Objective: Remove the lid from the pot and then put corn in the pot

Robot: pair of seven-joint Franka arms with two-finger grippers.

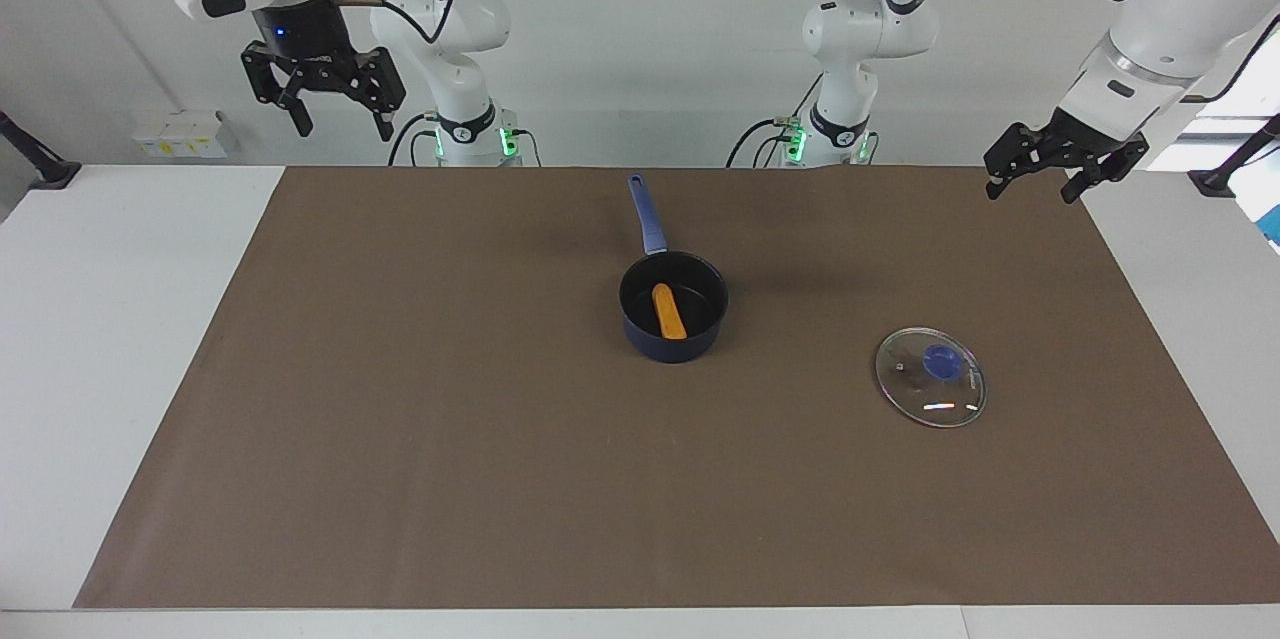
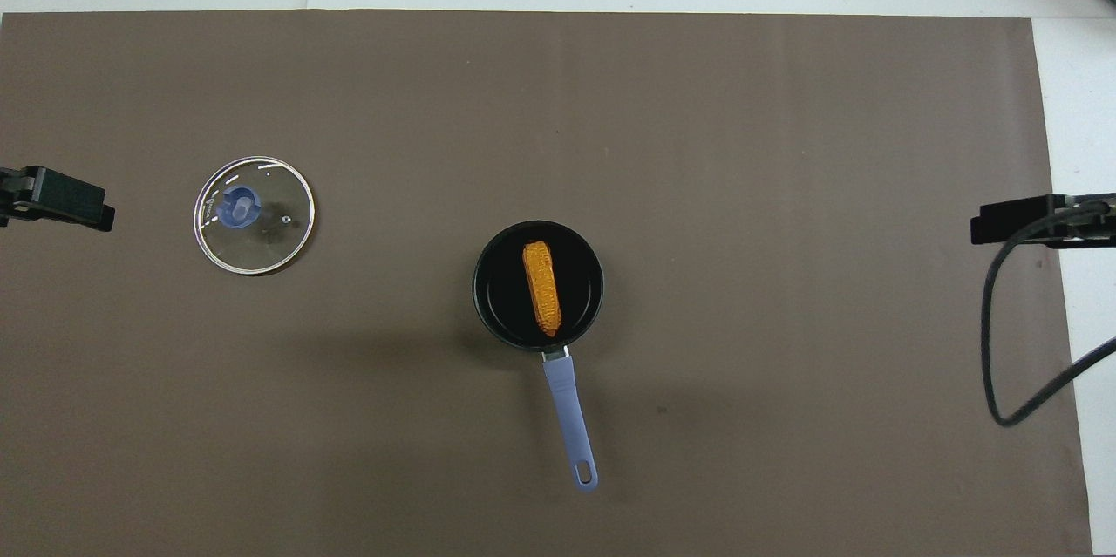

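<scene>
Right gripper [image 1: 340, 111] hangs raised, fingers spread, empty, over the brown mat's [image 1: 400, 419] edge; left gripper [image 1: 1040, 177] likewise. Yellow-orange corn cob [image 1: 668, 311] lies inside the navy saucepan [image 1: 673, 309]. Glass blue-knobbed lid [image 1: 930, 377] rests apart, toward the left arm's end.

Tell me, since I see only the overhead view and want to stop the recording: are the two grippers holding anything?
Observer: No. The facing view shows the left gripper open and empty, up in the air over the edge of the mat at its own end.
Operator: And the right one?
Observer: The right gripper is open and empty too, raised high at the right arm's end of the table.
Operator: Is the corn fully down in the pot?
Observer: Yes. Seen from the side, the corn lies on the bottom of the pot, below its rim.
</scene>
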